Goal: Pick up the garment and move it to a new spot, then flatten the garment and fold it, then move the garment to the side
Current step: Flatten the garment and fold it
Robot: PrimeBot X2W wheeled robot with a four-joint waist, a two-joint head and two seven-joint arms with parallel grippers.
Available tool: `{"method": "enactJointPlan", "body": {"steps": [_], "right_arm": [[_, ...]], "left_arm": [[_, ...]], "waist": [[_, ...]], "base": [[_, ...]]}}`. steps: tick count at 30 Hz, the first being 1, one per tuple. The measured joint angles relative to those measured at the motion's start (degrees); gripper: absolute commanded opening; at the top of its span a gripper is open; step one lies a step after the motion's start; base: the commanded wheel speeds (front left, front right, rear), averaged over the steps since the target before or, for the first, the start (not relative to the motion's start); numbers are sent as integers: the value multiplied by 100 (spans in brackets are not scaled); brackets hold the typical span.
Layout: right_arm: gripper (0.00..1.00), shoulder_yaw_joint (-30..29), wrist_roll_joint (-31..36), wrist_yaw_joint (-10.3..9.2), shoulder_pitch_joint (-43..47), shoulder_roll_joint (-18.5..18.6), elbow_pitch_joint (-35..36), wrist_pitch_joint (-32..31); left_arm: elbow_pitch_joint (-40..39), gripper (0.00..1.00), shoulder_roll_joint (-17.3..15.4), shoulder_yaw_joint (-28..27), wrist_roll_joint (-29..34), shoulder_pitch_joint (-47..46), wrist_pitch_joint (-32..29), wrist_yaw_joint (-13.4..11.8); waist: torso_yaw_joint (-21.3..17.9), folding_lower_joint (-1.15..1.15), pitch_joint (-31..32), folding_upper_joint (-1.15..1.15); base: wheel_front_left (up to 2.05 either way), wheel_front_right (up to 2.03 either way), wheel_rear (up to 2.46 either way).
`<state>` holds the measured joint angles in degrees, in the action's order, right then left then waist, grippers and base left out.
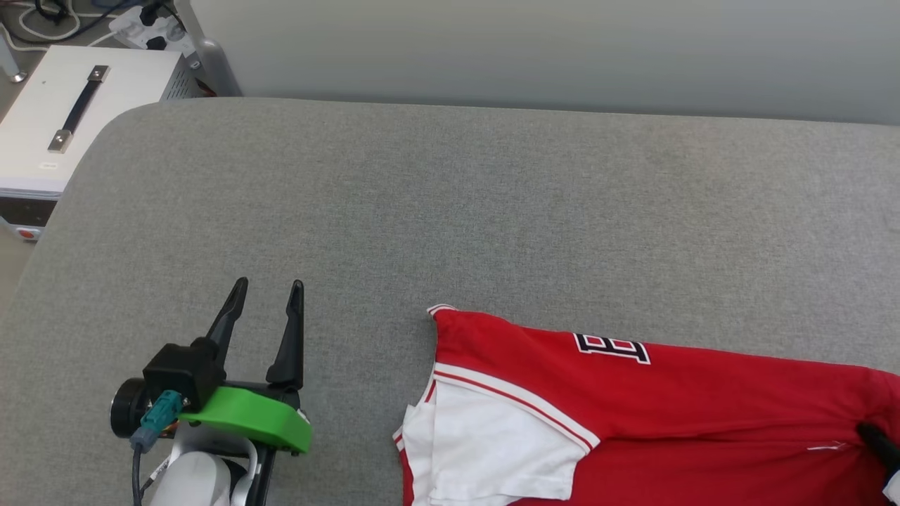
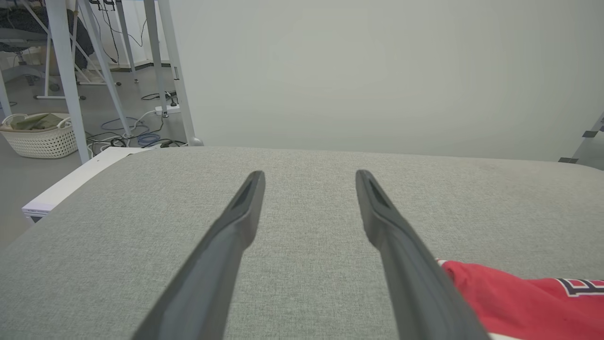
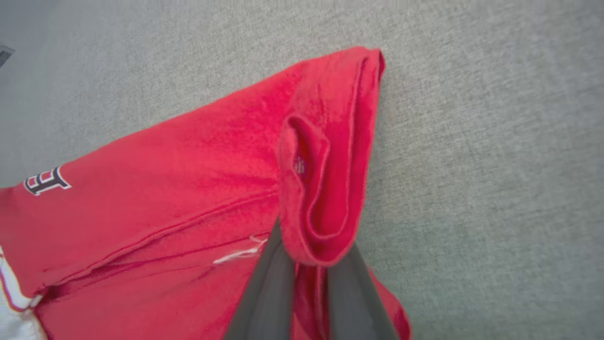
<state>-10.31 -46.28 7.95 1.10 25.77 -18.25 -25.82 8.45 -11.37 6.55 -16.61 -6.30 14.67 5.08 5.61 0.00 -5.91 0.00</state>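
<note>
The red garment [image 1: 654, 407] lies folded on the grey padded table [image 1: 450, 204], at the lower right of the head view, one white sleeve [image 1: 485, 443] and black lettering showing. My left gripper [image 1: 268, 284] stands open over bare table to the garment's left, its two fingers [image 2: 236, 222] spread with nothing between them. A corner of the garment [image 2: 519, 297] shows beside the right-hand finger. In the right wrist view my right gripper [image 3: 309, 255] is shut on a bunched red fold of the garment [image 3: 321, 189] at its hem end. Its dark tip [image 1: 879, 439] shows at the head view's right edge.
A white box with a handle [image 1: 77, 112] stands beyond the table's far left corner, with a power strip and cables [image 1: 140, 28] behind it. A pale wall [image 1: 548, 49] runs along the table's far edge. A white laundry basket [image 2: 37, 134] sits on the floor.
</note>
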Motion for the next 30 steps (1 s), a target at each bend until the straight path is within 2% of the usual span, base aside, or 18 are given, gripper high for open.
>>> {"method": "enactJointPlan", "body": {"steps": [10,19,26,30], "right_arm": [[0,439,-190,-43,466,-282,1415,-397],[0,870,-339,-43,610,-1055,2399,-1272],[0,1322,-181,-43,515,-1987,2575,-1581],[0,1612,-5,-43,226,-2238,2327,-1421]], "left_arm": [[55,100,175,-115,64,239,0,79],[98,100,235,-200,96,377,0,132],[133,100,236,-297,98,450,0,174],[149,100,236,-310,102,450,0,176]], "waist": [[11,0,376,0],[148,0,637,0],[327,0,737,0],[444,0,736,0]], "base": [[0,0,0],[0,0,0],[0,0,0],[0,0,0]]}}
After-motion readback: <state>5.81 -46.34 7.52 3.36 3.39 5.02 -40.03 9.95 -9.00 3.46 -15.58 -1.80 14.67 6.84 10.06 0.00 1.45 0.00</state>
